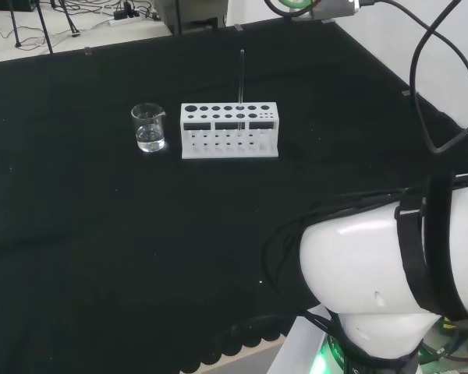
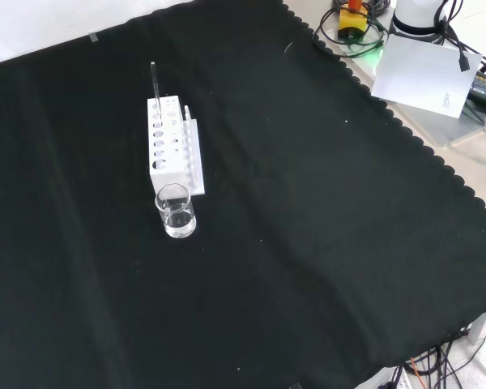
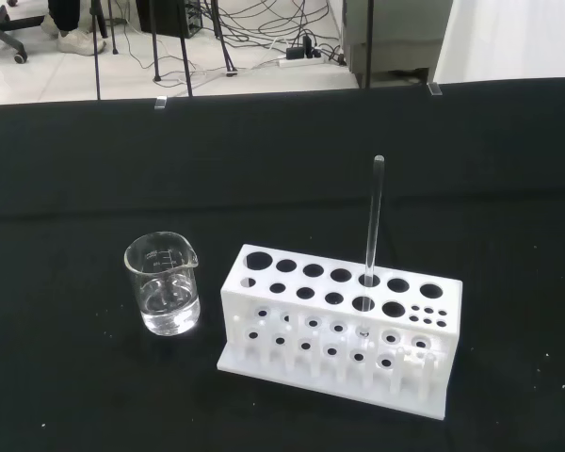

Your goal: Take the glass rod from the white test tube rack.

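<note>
A white test tube rack stands on the black cloth. A clear glass rod stands upright in one of the rack's holes, toward its right end in the head view, and rises well above the rack's top. In the front view the rod is at the rack's far end. The wrist view looks down on the rack and rod from some way off.
A small clear beaker with a little clear liquid stands just left of the rack in the head view, nearer than it in the front view. The arm's white links stand at the head view's lower right.
</note>
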`<action>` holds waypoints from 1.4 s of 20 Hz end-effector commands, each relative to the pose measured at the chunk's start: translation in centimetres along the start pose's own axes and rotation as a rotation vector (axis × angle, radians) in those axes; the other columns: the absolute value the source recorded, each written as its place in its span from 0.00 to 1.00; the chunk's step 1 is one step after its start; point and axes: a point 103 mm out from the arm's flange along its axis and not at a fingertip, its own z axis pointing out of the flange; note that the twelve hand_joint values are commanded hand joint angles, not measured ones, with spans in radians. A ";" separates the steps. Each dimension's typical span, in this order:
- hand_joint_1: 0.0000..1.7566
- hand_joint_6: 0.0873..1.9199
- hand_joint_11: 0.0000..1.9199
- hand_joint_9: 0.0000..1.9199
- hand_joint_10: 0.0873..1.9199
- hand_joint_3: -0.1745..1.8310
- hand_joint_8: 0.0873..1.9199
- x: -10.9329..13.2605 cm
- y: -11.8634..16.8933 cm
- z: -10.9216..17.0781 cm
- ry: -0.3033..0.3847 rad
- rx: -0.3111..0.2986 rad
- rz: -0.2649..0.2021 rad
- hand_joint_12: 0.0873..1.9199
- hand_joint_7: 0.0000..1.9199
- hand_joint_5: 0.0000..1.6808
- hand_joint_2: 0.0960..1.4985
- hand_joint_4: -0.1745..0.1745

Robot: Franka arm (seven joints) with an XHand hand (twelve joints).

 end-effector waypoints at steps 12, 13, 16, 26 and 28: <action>0.37 0.00 0.00 0.00 0.23 0.06 0.17 -0.7 0.7 -0.1 -0.021 0.001 0.010 0.43 0.00 0.04 0.72 0.14; 0.37 0.00 0.00 0.00 0.27 0.06 0.19 -0.8 1.0 -0.2 -0.020 0.006 0.009 0.47 0.00 0.04 0.73 0.14; 0.36 0.00 0.00 0.01 0.36 0.04 0.26 -1.1 2.2 -0.6 -0.042 0.015 0.009 0.57 0.00 0.05 0.74 0.15; 0.35 0.00 0.01 0.12 0.43 0.00 0.41 -2.8 8.6 -0.1 -0.005 -0.004 0.012 0.74 0.04 0.10 0.80 0.14; 0.35 0.00 0.02 0.13 0.43 0.00 0.41 -3.3 10.3 0.1 -0.001 -0.004 0.021 0.75 0.05 0.11 0.80 0.14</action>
